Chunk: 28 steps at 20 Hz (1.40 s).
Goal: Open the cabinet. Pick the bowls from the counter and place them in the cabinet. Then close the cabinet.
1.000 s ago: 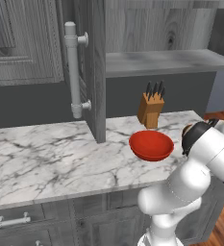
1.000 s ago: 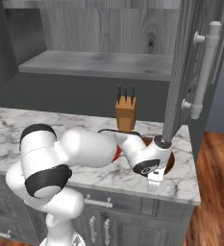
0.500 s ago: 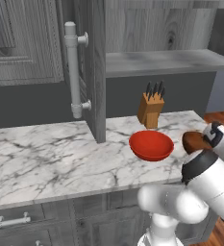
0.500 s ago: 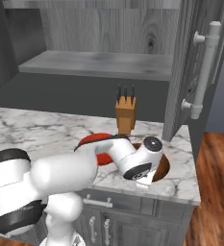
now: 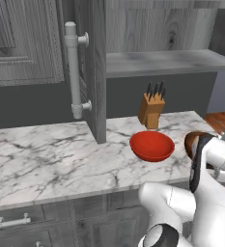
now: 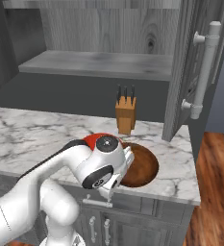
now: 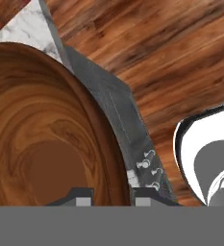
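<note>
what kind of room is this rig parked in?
A rendered domestic kitchen, by the look of it: a white marble counter over base cabinets, an open grey wood-grain wall cabinet above, and a knife block beside a red bowl and a wooden bowl.

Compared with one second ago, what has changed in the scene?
The arm swung forward and lower, bringing its pincer to the brown bowl's rim; whether it grips is unclear. The red bowl, knife block and open cabinet door stayed put.
</note>
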Motion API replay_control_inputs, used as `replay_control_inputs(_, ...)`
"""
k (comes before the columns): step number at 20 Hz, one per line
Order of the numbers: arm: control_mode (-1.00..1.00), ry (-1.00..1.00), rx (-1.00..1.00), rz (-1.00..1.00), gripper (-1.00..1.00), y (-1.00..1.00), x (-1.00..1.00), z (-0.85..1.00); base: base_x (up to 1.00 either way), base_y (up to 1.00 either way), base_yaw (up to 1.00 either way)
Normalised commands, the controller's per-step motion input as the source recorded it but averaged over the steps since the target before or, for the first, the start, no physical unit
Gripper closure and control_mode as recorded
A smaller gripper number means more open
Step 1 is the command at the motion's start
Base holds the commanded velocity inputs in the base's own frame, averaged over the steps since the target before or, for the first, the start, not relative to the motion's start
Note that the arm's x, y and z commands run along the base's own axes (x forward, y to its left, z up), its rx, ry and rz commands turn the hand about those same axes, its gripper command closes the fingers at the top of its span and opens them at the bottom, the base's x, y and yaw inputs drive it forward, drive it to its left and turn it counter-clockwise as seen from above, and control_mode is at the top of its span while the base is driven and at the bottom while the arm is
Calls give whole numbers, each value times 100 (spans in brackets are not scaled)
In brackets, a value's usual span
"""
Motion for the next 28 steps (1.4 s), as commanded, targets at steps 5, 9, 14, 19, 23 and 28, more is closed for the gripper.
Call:
replay_control_inputs(5,-100,6,0,-22,100,20,-94,99,0,0,0)
replay_control_inputs(9,-100,2,-3,-9,100,8,-54,100,0,0,0)
replay_control_inputs(14,-100,-4,-9,1,100,28,-24,83,0,0,0)
replay_control_inputs(19,-100,-3,-15,14,100,3,-2,72,0,0,0)
replay_control_inputs(23,-100,-17,-6,7,100,0,0,37,0,0,0)
replay_control_inputs(28,-100,-16,0,18,100,1,6,36,0,0,0)
